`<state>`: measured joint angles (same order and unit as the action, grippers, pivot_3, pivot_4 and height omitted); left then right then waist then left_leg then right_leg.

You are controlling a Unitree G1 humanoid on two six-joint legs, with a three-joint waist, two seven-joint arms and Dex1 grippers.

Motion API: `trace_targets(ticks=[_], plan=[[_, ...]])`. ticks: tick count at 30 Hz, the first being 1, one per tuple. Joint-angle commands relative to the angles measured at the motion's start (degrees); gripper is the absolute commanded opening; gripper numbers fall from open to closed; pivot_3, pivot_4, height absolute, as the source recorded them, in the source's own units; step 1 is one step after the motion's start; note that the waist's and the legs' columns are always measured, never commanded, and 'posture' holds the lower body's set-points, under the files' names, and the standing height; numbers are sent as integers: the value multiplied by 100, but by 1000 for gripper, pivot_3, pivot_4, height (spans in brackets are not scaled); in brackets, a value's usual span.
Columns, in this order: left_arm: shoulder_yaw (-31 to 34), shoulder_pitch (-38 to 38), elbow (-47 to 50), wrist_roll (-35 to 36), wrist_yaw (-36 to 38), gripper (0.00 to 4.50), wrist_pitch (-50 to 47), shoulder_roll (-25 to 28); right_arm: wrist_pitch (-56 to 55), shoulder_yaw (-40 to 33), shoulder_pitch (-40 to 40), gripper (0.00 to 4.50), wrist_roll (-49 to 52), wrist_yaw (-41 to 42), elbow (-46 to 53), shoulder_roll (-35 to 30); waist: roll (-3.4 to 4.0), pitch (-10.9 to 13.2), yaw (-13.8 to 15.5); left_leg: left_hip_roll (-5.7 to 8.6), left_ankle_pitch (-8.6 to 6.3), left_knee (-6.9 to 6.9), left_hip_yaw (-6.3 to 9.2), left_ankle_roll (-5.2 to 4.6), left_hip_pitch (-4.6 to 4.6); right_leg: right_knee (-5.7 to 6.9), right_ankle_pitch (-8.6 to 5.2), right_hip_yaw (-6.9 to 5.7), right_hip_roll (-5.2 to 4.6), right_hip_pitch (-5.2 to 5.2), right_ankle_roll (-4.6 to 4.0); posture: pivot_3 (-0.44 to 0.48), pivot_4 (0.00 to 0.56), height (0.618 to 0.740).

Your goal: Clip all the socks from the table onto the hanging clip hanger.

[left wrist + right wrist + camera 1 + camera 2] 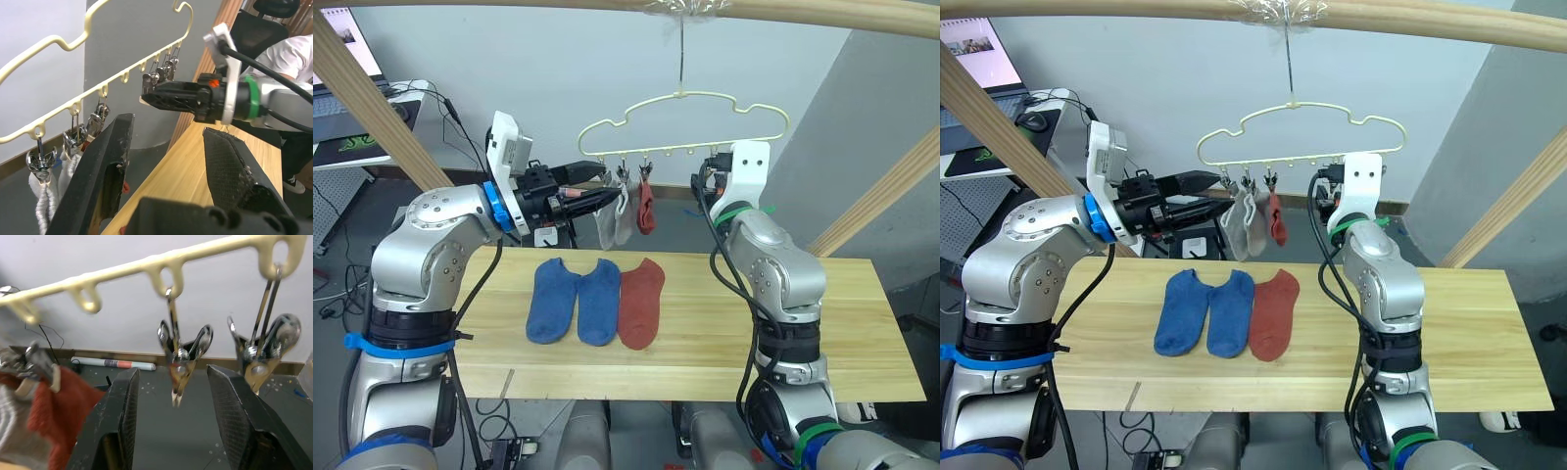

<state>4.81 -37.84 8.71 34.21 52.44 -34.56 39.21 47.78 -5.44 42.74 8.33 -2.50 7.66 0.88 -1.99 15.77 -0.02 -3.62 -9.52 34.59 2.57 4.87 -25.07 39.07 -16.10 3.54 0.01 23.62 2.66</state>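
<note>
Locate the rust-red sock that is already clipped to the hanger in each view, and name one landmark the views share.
Left eye view: hanging rust-red sock is upper centre, beside the grey socks.
Right eye view: upper centre, above the table.
Left wrist view: cannot tell; only a red sliver beside the left gripper.
Right wrist view: at one edge, beside the right gripper.
Shared landmark: the clip hanger.

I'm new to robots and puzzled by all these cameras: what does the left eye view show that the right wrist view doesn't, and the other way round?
Left eye view alone: the table with two blue socks and one rust-red sock lying flat, plus both arms. Right wrist view alone: a close look at an empty metal clip just beyond its open fingers. Both share the pale-yellow clip hanger and the rust-red sock already hanging.
</note>
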Motion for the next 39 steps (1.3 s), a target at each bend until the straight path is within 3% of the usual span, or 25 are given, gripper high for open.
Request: trace_targets(ticks=[1,8,23,28,31,39], plan=[[165,-1,256,63,-59,2578,-21,73,-395,-53,295,2258,39,100,-231,-81,0,0,1,0,0,0,0,0,0,0,0,0,0,0,0,170,233,740],[200,52,320,55,-134,2578,-52,90,-753,-74,689,2258,61,227,-828,-189,1,0,9,0,0,-2,0,0,0,0,0,0,0,0,0,175,235,740],[168,100,362,35,-208,2578,-43,53,-800,-55,855,2258,90,258,-989,-201,1,1,28,0,0,-3,0,-1,0,-1,0,0,0,0,0,180,239,740],[153,108,375,19,-221,2578,-31,43,-818,-26,864,650,38,246,-998,-236,1,1,36,0,-1,-8,0,-1,0,-3,0,0,0,1,0,180,239,740],[143,118,383,6,-221,2578,-28,52,-826,-31,871,51,25,238,-1008,-248,1,1,36,0,0,-9,0,-1,0,-3,0,-1,0,1,0,180,239,740],[-149,305,520,-127,-359,2578,-314,51,-840,-64,885,21,20,212,-1028,-252,1,1,41,0,0,-9,1,-1,0,-3,0,-1,0,2,0,170,234,740]])
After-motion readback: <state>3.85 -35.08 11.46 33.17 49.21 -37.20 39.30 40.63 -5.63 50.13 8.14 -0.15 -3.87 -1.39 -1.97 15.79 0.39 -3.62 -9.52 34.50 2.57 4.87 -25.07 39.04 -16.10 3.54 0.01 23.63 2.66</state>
